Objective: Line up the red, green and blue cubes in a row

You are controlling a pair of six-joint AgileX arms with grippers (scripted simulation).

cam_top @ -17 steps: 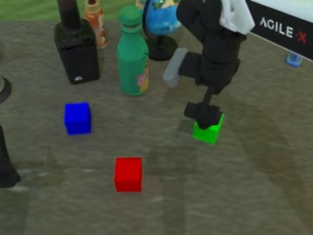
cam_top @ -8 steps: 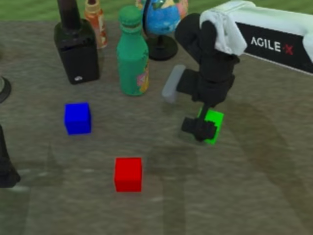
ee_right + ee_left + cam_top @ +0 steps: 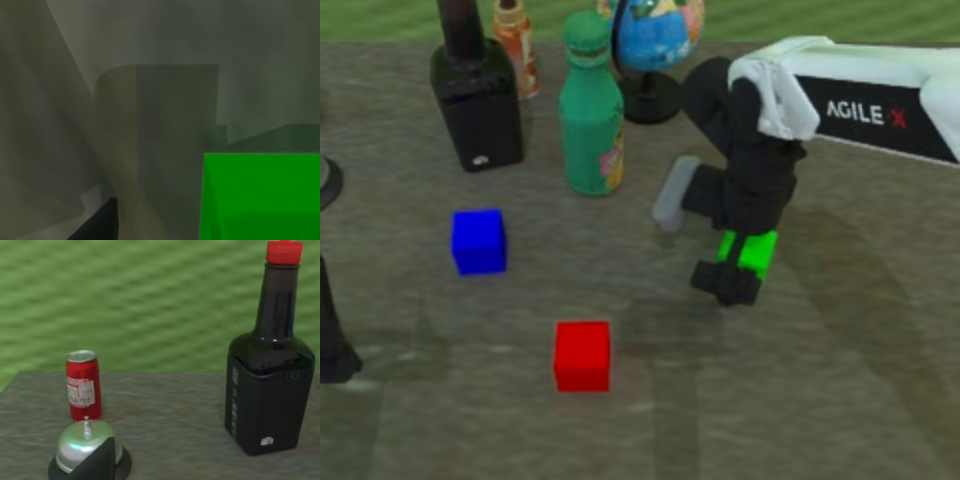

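Mottled grey-green stone covers the table (image 3: 880,400), and a green backdrop runs behind its far edge.

Nearest the camera in the top view, the red cube (image 3: 582,355) sits flat on the table, a little left of centre, with bare surface around it. At the far left edge, level with it, a dark piece of the left arm (image 3: 332,340) stays parked; its gripper is out of sight.

Farther back on the left, the blue cube (image 3: 478,240) rests flat on the table, well apart from the red cube.

Right of centre, at about the same depth, the right gripper (image 3: 727,280) points down, its black fingers open at the green cube (image 3: 752,250). Only part of that cube shows beneath the black wrist. In the right wrist view the green cube (image 3: 260,195) fills one corner, seen close up.

Behind these, along the far side, stand a tall teal-green bottle (image 3: 590,110), a square black bottle (image 3: 477,100) with a red cap, an orange bottle (image 3: 515,40) and a small globe (image 3: 655,35) on a black stand.

The left wrist view shows a red can (image 3: 83,385) and a silver bell (image 3: 90,450) on a black base.
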